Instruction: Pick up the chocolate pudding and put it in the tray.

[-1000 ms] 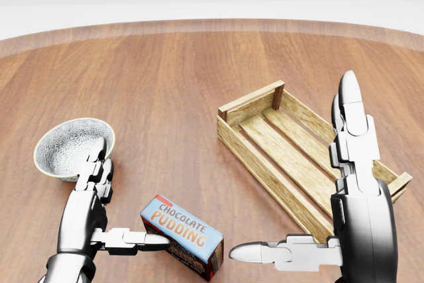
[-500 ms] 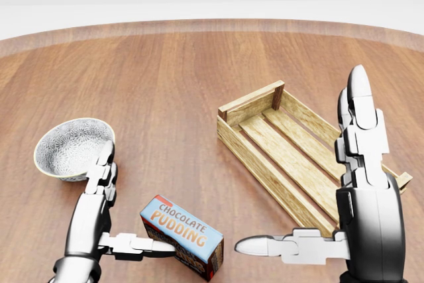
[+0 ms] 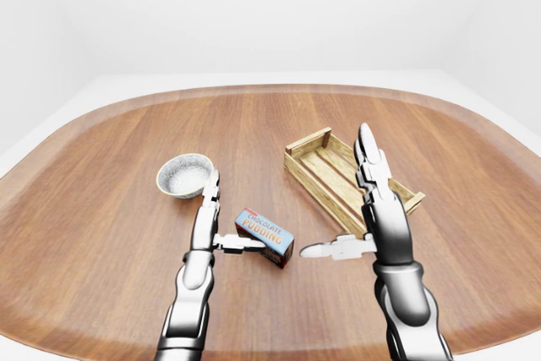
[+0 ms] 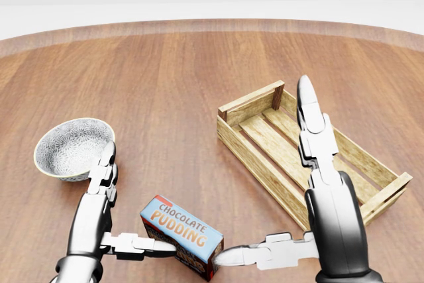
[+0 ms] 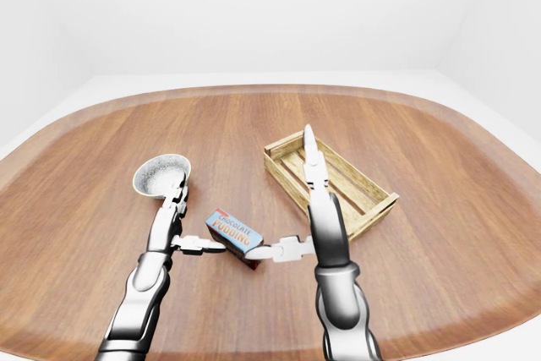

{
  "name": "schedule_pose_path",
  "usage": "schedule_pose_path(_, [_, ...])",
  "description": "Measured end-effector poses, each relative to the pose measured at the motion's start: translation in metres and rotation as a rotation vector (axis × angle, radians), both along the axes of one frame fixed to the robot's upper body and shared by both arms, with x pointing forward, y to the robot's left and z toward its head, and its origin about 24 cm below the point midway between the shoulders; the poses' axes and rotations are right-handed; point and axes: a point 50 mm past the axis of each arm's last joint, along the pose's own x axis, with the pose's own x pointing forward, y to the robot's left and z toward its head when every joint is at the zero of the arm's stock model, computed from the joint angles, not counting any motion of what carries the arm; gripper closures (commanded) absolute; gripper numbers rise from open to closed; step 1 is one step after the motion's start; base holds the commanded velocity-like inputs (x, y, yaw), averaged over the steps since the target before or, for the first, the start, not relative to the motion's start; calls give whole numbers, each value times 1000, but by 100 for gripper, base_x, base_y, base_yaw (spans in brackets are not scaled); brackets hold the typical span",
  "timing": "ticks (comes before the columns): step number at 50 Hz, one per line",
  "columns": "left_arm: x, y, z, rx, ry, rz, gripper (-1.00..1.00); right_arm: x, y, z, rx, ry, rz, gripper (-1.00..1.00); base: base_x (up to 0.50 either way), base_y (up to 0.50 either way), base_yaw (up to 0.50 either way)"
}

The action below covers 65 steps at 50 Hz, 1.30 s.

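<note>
Chocolate pudding (image 3: 265, 237), in the left-eye view, lies flat on the table (image 3: 101, 209) between bowl (image 3: 184, 175) and tray (image 3: 351, 179), a light, stiff carton best squeezed across its two short ends. In the head view, the left hand (image 4: 99, 220) is spread, thumb above the box's near long side. The right hand (image 4: 311, 210) is also spread, its thumb tip still well above the box, nothing clamped yet.
</note>
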Motion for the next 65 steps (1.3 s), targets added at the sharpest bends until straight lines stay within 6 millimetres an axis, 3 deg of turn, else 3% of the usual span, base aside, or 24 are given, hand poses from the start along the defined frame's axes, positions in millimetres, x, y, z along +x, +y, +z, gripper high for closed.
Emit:
schedule_pose_path(22, [0,0,-2,3,6,0,-100,10,17,-24,-30,89,82,-100,0,0,0])
schedule_pose_path(45, [0,0,-2,4,9,0,-100,49,21,-80,-61,321,46,-100,0,0,0])
schedule_pose_path(65, [0,0,-3,5,10,0,-100,58,21,-120,-77,488,27,-100,0,0,0])
